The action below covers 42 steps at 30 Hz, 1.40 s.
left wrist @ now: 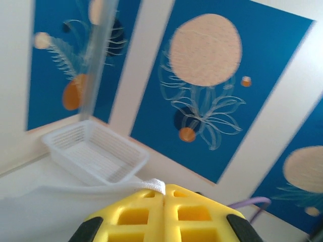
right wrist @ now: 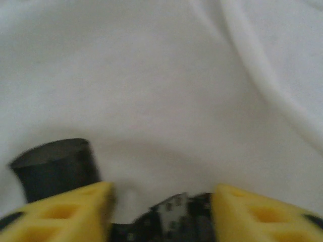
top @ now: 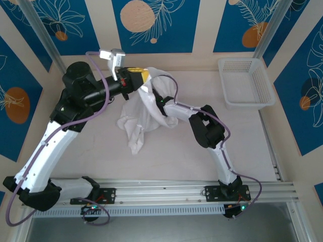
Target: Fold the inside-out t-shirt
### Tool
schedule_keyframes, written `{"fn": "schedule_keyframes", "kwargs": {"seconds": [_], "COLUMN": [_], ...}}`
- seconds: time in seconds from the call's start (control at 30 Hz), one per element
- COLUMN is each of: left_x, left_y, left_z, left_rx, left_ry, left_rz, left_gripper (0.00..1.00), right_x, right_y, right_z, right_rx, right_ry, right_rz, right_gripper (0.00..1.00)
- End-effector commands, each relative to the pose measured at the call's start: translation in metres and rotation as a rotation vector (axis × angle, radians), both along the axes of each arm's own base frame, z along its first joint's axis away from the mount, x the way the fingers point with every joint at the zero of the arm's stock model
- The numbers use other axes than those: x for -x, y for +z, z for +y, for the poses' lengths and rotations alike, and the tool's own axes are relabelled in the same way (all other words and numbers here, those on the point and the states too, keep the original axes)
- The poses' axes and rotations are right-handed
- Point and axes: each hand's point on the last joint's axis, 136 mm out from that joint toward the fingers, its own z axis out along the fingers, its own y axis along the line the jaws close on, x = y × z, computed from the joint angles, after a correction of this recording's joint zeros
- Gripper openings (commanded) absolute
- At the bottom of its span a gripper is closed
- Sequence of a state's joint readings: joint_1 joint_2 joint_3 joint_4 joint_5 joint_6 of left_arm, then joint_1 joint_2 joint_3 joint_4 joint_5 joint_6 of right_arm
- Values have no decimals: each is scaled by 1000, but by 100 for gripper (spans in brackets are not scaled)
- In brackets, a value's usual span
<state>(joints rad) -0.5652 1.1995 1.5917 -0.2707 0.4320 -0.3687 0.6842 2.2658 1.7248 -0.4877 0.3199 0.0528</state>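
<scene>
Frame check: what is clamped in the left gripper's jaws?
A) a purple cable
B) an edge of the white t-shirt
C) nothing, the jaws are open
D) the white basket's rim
B: in the left wrist view, the left gripper has its jaws shut on a white hem of the t-shirt.

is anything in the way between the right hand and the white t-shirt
Nothing visible. In the right wrist view the t-shirt fabric lies directly ahead of the right hand, its fingers parted, with no other object between. The left hand pinches the shirt's edge.
</scene>
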Motion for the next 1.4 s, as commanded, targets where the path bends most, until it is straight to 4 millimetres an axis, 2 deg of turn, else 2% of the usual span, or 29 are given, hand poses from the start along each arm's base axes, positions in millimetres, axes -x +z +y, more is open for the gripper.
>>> {"fn": "schedule_keyframes", "kwargs": {"seconds": [0.0, 0.1, 0.2, 0.3, 0.4, 0.5, 0.63, 0.7, 0.77, 0.83, 0.93, 1.07, 1.13, 1.27, 1.37], "left_x": [-36, -68, -88, -99, -106, -112, -122, -126, -130, -136, -147, -155, -155, -156, -155], "left_y": [-14, -65, -107, -139, -165, -184, -192, -189, -185, -181, -184, -203, -215, -240, -245], "left_z": [48, 82, 116, 144, 162, 162, 135, 121, 118, 129, 164, 212, 227, 222, 203], "left_rx": [-30, -112, -140, -142, -154, -171, -164, -151, -154, -183, -211, -124, -100, -113, -102], "left_ry": [324, 541, 688, 795, 860, 855, 721, 652, 643, 706, 836, 949, 985, 951, 859], "left_rz": [-13, 68, 146, 198, 241, 271, 296, 304, 303, 292, 316, 412, 444, 488, 476], "left_gripper": [0, 0, 0, 0, 0, 0, 0, 0, 0, 0, 0, 0, 0, 0, 0], "right_x": [33, 43, 61, 82, 98, 107, 109, 109, 109, 108, 109, 111, 112, 111, 105], "right_y": [-8, 28, 58, 79, 91, 98, 96, 89, 79, 75, 77, 86, 86, 86, 80], "right_z": [-12, -9, -7, -8, -11, -7, 16, 29, 37, 37, 27, 10, 7, 11, 19], "right_rx": [-60, -149, -260, -363, -422, -469, -479, -413, -333, -264, -219, -170, -150, -149, -110], "right_ry": [29, 65, 106, 151, 189, 236, 270, 297, 318, 327, 327, 344, 362, 379, 372], "right_rz": [172, 115, 82, 63, 50, 39, 63, 46, 20, -16, -63, -123, -134, -137, -133], "right_gripper": [14, 1, 0, 0, 0, 0, 0, 0, 0, 0, 0, 0, 0, 0, 0]}}
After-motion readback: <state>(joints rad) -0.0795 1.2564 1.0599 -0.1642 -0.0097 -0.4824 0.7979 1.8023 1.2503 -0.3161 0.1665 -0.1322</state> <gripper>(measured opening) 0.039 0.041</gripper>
